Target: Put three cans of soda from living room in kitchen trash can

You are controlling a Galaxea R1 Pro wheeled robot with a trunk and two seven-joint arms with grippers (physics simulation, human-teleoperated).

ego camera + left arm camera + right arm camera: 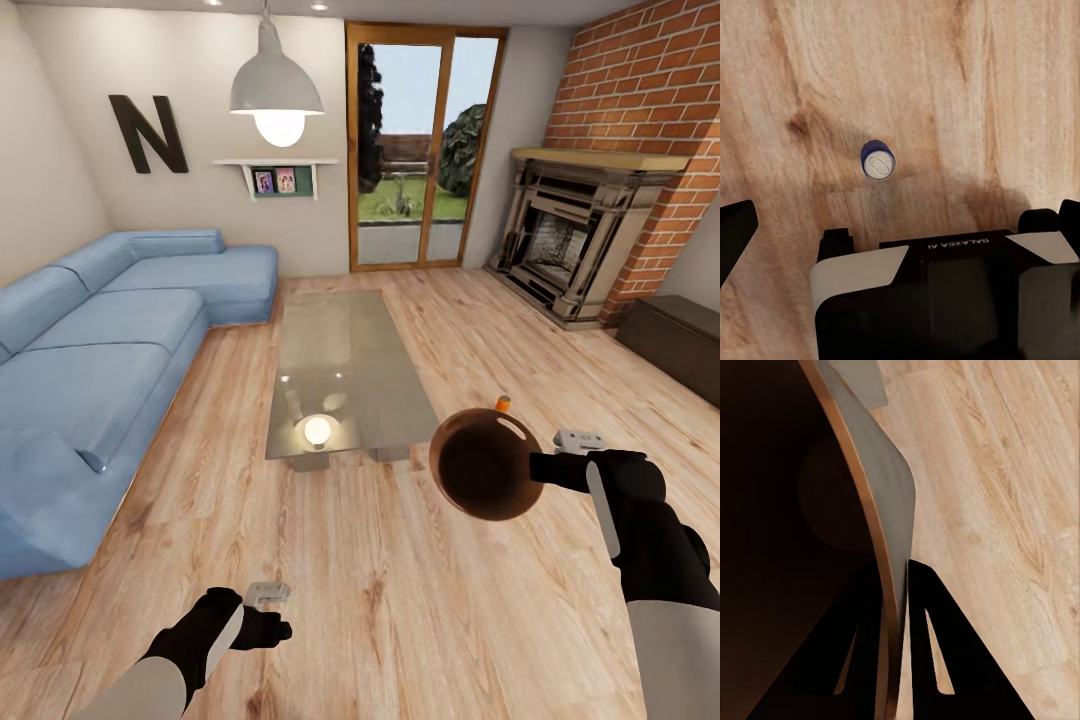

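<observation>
Head view: living room. Blue sofa on my left, glass table ahead, brick fireplace far right, glass doors at the back wall. Pendant lamp hangs above; its reflection shows on the table top.

My right tool holds the bin by its rim, off the floor, mouth turned toward the camera so the dark inside shows. Right wrist view confirms: the two fingers are pinched on the rim wall, one inside, one outside, copper edge between them.

One orange can peeks just above the bin's rim, on the wood floor beyond the bin, near the table's right corner. Only its top part shows.

My left tool hangs low over bare floor, holding nothing. Its jaws stand wide open.

Left wrist view: a small can with a blue side and pale end stands on the floor, apart from the tool.
</observation>
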